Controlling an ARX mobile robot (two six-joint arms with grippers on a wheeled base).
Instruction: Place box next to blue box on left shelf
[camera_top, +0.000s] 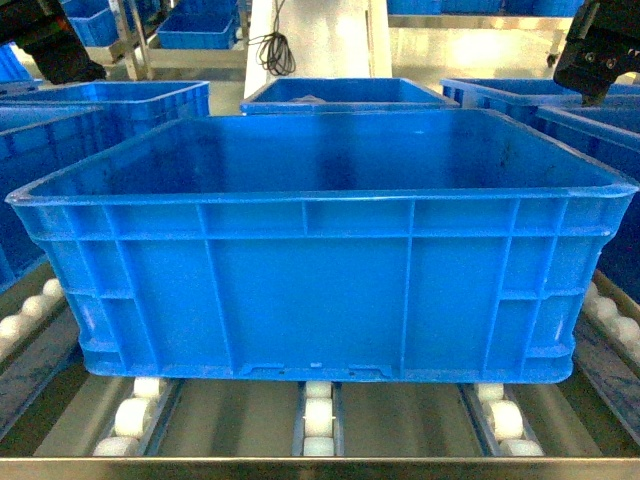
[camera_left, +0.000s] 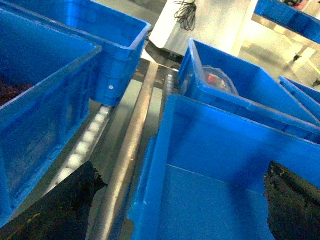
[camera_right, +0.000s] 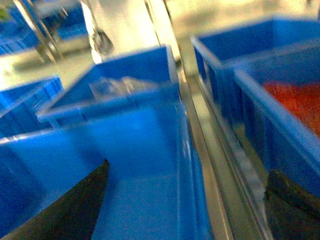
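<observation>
The box (camera_top: 320, 270), a large bright-blue ribbed crate, stands empty on the white rollers of the middle lane (camera_top: 318, 415), close in front of me. Another blue box (camera_top: 60, 150) stands right beside it on the left. My left gripper (camera_top: 50, 40) hangs raised at the far left, open. In its wrist view the left gripper (camera_left: 175, 210) straddles the box's left rim (camera_left: 150, 165) from above, holding nothing. My right gripper (camera_top: 600, 45) is raised at the far right. The blurred right wrist view shows the right gripper (camera_right: 185, 210) open over the box's right rim (camera_right: 187, 165).
A blue crate (camera_top: 345, 93) holding a clear packet stands behind the box. More blue crates (camera_top: 590, 120) line the right lane, one with red contents (camera_right: 300, 100). Grey metal rails (camera_left: 127, 155) run between lanes. A white column with a black cable (camera_top: 275, 45) stands beyond.
</observation>
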